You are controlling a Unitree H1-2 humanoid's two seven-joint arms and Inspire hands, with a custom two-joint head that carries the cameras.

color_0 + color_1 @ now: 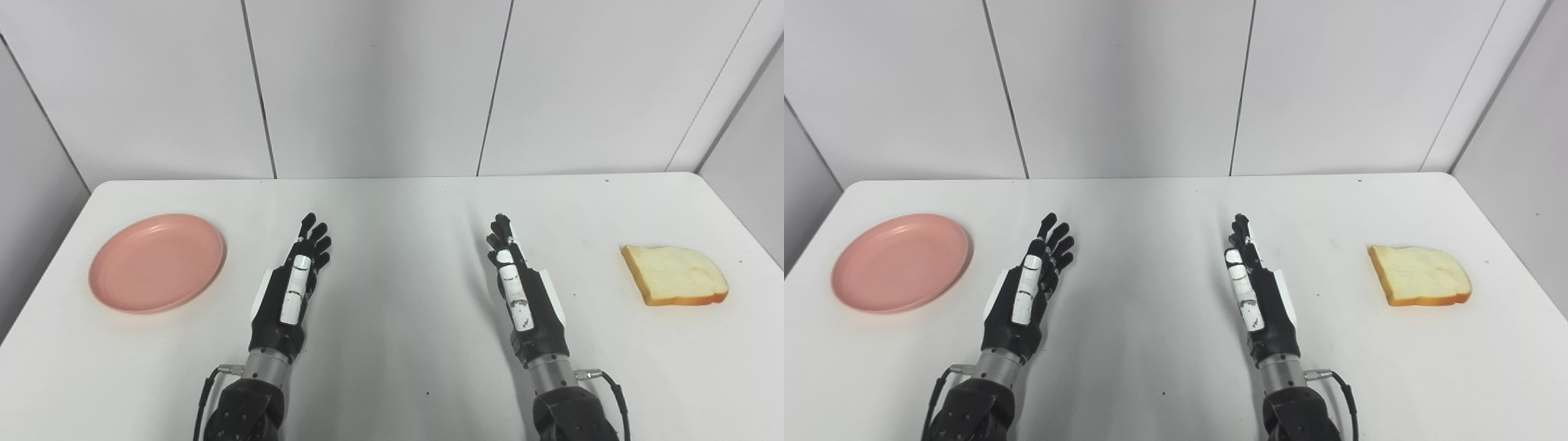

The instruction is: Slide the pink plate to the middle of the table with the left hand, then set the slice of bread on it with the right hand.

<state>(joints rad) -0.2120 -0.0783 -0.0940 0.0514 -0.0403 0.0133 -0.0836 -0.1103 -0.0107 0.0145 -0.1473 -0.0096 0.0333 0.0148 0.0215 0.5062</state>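
The white table [392, 202] stood in front of grey wall panels [373, 86], and the task's things lay on its two opposite sides. The pink plate [157, 262] rested flat on the left part of the table, near the left edge, and it carried nothing. The slice of bread [674, 275] lay flat on the right part, well apart from the plate, with its crust edge turned to the near side. Between them both hands were above the near middle of the table. The left hand [298, 277] was stretched out with the fingers pointing to the far side and a little apart from each other; it held nothing and was near the plate but did not touch it. The right hand [513, 280] was also stretched out, its fingers straight and close together, and it held nothing too; it was well apart from the bread. The middle of the table between the two hands was bare.
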